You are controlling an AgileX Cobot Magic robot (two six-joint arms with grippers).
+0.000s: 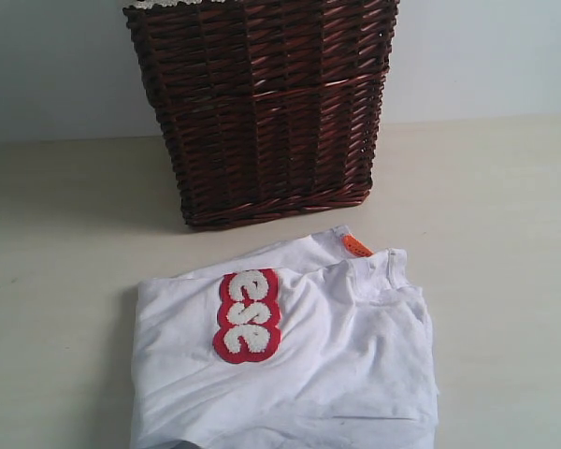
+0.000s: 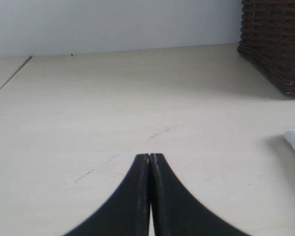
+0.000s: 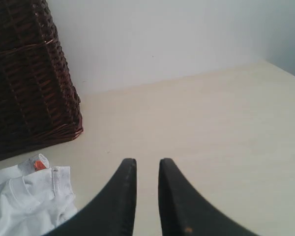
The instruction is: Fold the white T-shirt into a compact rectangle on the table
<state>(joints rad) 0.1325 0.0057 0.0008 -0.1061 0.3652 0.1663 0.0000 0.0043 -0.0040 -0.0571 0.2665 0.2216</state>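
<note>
Left claw [image 2: 149,155]: two matte black fingers [image 2: 130,201], each broad at the base and curving inward to a narrow, blunt tip. Inner edges straight.

Right claw [image 3: 147,161]: same black curved pattern, surface smooth. One small orange-brown speck [image 3: 188,229] low on one finger, possibly a screw or a mark; blur prevents confirmation.

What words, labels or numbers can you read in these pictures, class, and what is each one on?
"ese": fuzzy white letters, turned sideways, on the red band of the white T-shirt; the word seems cut off at a fold.
Orange neck tag: too small to read.
Basket and table: no writing visible.
</note>
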